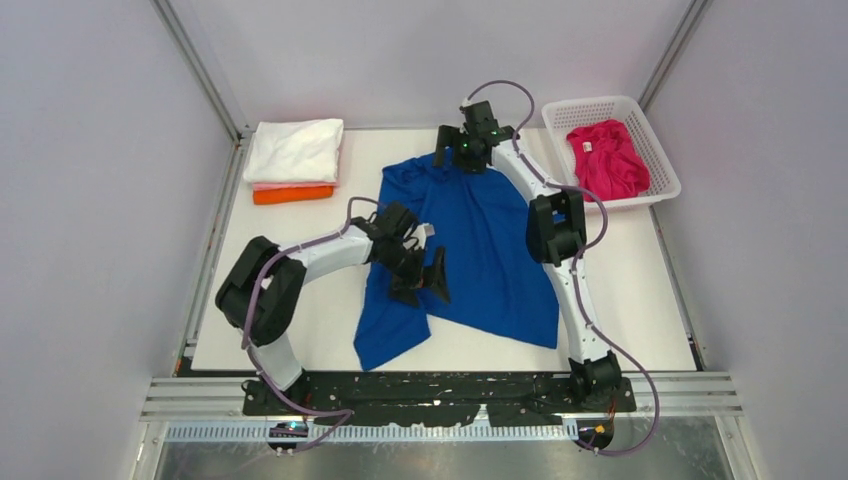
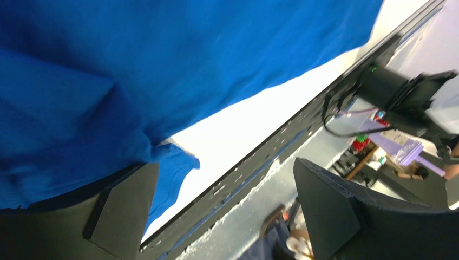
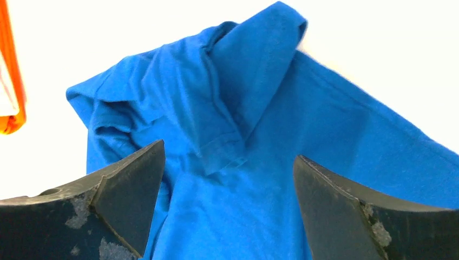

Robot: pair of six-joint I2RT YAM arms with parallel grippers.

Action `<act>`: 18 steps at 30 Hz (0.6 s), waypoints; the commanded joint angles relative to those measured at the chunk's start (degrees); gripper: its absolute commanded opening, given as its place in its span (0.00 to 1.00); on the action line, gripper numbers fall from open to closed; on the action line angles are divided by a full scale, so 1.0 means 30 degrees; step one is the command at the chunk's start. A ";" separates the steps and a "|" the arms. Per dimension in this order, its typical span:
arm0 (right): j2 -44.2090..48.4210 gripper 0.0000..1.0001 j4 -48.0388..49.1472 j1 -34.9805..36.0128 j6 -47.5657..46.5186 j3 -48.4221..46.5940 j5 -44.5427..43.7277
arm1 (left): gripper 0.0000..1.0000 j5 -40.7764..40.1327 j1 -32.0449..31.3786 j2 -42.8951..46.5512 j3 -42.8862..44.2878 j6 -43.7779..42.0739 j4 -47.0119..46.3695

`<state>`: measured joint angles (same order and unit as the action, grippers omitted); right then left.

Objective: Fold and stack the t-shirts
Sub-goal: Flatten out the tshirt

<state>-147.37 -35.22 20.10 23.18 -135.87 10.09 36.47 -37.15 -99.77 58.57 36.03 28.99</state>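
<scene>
A royal blue t-shirt (image 1: 480,250) lies spread and rumpled on the white table (image 1: 300,320). My left gripper (image 1: 422,284) is open over the shirt's left side. In the left wrist view (image 2: 227,211) one finger (image 2: 127,208) rests against the blue cloth (image 2: 135,70), and nothing is between the jaws. My right gripper (image 1: 447,155) is open at the shirt's far edge. In the right wrist view (image 3: 227,206) it hovers over a folded-over sleeve and bunched cloth (image 3: 227,108). A folded stack (image 1: 295,160) with white on top, then pale pink and orange, sits at the far left. A magenta t-shirt (image 1: 606,160) lies in the basket.
The white lattice basket (image 1: 668,170) stands at the far right corner. The orange edge of the stack shows in the right wrist view (image 3: 12,81). The table's near edge and black rail (image 1: 440,385) run close to the shirt's lower hem. Grey walls enclose the table.
</scene>
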 commanded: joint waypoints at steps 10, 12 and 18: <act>1.3625 0.95 0.2770 0.0112 -0.2802 1.4594 -0.3217 | 1.00 -0.6191 0.1026 0.2807 0.2415 -0.1678 0.2786; 1.5759 0.95 0.3281 0.0099 -0.2376 1.8017 -0.3267 | 1.00 -0.6498 0.1366 0.2426 0.2408 -0.1765 0.2915; 2.0608 0.95 0.4344 0.0127 -0.0631 2.6149 -0.2712 | 1.00 -0.6252 0.2061 0.0680 0.2572 -0.1970 0.1871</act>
<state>-89.06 -24.47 20.38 18.00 -69.32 2.46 18.61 -32.25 -94.37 65.28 31.35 35.51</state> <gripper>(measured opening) 0.955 0.994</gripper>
